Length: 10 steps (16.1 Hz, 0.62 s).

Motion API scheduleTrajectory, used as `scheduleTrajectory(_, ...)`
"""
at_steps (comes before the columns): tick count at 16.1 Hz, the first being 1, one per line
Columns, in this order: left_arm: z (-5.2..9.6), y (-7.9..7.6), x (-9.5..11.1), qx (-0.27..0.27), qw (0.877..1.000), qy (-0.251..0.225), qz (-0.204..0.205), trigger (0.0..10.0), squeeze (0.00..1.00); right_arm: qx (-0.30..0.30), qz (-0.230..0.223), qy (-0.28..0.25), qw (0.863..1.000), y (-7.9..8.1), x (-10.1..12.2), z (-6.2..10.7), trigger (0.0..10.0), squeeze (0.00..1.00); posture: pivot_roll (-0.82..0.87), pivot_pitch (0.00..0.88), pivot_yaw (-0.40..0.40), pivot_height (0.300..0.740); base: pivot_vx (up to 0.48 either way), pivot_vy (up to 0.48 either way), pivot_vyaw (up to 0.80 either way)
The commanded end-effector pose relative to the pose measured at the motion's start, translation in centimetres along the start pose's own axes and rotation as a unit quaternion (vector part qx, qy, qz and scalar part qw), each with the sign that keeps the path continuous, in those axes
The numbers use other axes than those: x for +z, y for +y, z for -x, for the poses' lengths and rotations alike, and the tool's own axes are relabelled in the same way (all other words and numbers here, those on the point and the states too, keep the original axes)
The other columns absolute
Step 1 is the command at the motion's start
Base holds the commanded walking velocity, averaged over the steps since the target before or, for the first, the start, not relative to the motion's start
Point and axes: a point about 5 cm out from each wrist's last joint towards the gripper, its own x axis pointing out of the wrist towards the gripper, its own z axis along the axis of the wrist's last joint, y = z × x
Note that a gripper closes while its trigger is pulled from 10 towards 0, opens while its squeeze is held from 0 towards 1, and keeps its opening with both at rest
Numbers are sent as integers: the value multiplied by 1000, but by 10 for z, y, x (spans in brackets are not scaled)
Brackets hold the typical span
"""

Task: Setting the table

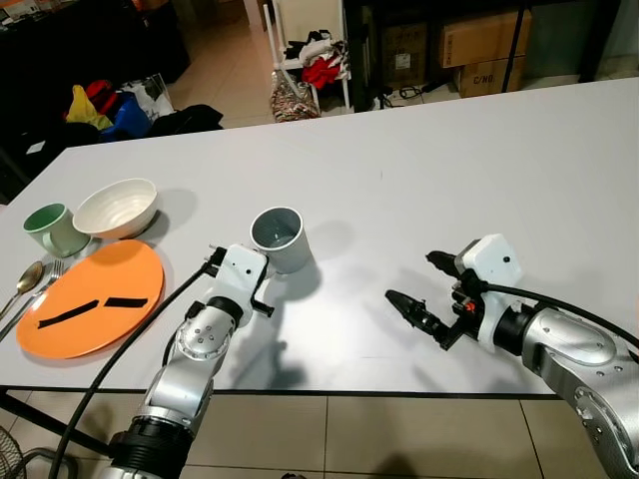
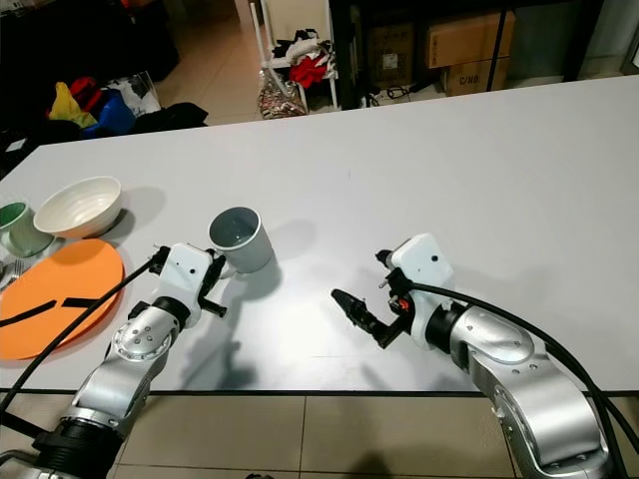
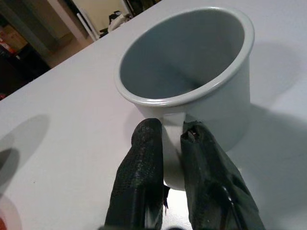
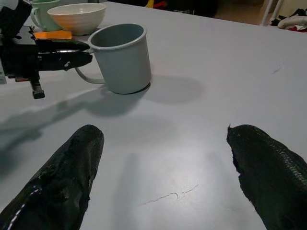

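My left gripper (image 3: 165, 158) pinches the grey mug's (image 1: 279, 239) handle on the white tabletop (image 1: 469, 170).

The mug stands upright, with no writing on it. Left of it sit a white bowl (image 1: 116, 207), green cup (image 1: 55, 229) and orange plate (image 1: 92, 298). My right gripper (image 1: 426, 291) hovers nearby, fingers spread, empty. Cardboard boxes (image 1: 484, 38) behind carry unreadable print.

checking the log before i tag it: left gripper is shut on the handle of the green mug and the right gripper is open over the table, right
Not quite. The left gripper is shut on the handle of the grey mug, not the green one. The green mug stands apart, beside the white bowl at the table's left end. The left wrist view shows the fingers pinching the grey handle. The right gripper is open over the table, as you said.
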Motion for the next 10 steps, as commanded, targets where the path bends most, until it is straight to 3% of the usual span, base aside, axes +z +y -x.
scheduleTrajectory(1,1,6,-11,5,1000,29,-4,10000,1000,5,-3,-8,1000,2,3,-4,10000,0,-216,0,189,740,0,0,0)
scheduleTrajectory(5,-2,13,-5,28,999,16,7,10000,1000,-3,-6,-12,1000,-1,3,-4,10000,0,-208,0,184,740,0,0,0)
scheduleTrajectory(9,12,24,19,56,996,-56,34,10000,1000,-21,-31,-30,999,-3,5,-1,10000,0,-189,0,179,740,0,0,0)
scheduleTrajectory(10,23,28,26,74,993,-79,52,10000,851,-25,-39,-35,998,-2,5,2,10000,0,-180,0,176,740,0,0,0)
